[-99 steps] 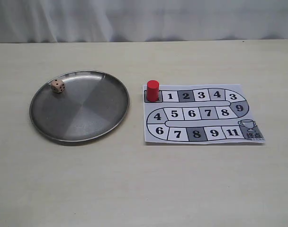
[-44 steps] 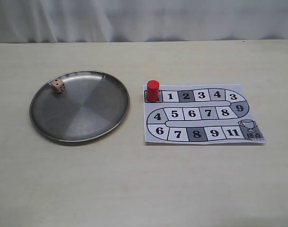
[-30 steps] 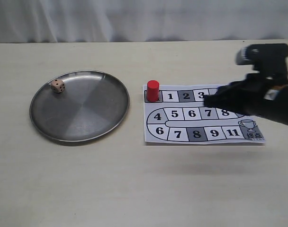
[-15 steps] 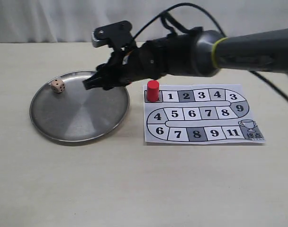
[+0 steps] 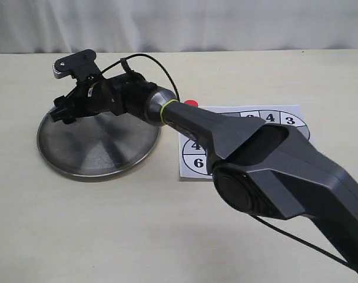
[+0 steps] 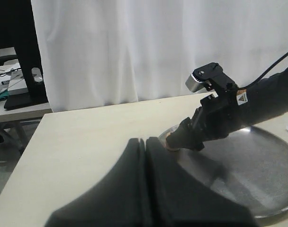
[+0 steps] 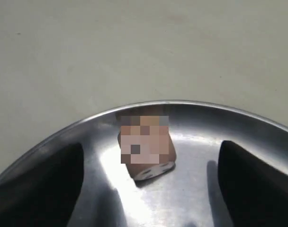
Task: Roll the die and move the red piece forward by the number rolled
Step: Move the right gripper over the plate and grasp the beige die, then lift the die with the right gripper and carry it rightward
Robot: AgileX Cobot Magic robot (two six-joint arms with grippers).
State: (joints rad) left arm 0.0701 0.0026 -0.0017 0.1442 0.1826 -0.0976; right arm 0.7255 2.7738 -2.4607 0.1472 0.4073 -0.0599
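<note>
Exterior view. Worktop [image 5: 108, 236]: pale and matt. Metal plate [image 5: 90, 168]: round, on the left. Paper game board [image 5: 279, 117]: numbered squares, just right of the plate, largely covered by the right arm. Red piece [image 5: 191, 104]: upright at the board's corner nearest the plate, only its top showing behind the arm. Right pincer [image 5: 62, 111]: reaching across the middle to the plate's far left rim. Die: hidden here by the pincer.

Left wrist view. Left pincer [image 6: 145, 141]: dark and blurred in the foreground, fingers pressed together along a thin seam, nothing between them. Beyond it, the right pincer [image 6: 182, 138] is low over the plate [image 6: 262, 165], with a tan sliver of the die [image 6: 170, 141] at its tip.

Right wrist view. Die [image 7: 146, 146]: lying on the plate [image 7: 191, 109] close to the rim. Right pincer fingers [image 7: 44, 189]: spread wide, one each side of the die, neither touching it.
</note>
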